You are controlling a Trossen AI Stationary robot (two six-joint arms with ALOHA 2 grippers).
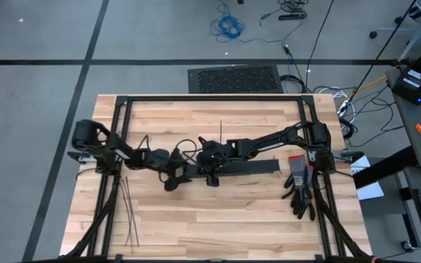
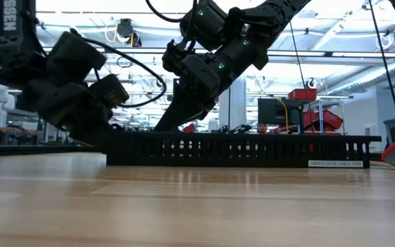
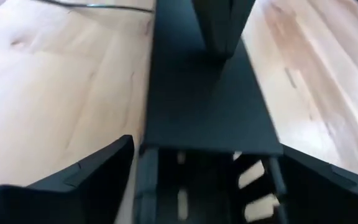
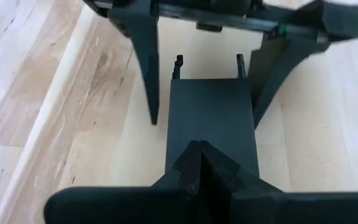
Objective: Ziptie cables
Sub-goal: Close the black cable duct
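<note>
**Both arms down on the black duct**

Bare wood of the table (image 2: pixel 197 206) fills the foreground, and behind it the long black duct (image 2: pixel 252 149) lies flat. The left gripper (image 1: pixel 172 177) sits at the duct's left end, jaws spread wide either side of it, gripping nothing. The right gripper (image 1: pixel 212 175) is down on the duct just beside it, jaws pressed together on the lid. The zipties (image 1: pixel 129 212) lie near the front-left corner, close together. Cables can be made out. Gloves (image 1: pixel 300 188) rest at the right.
</note>
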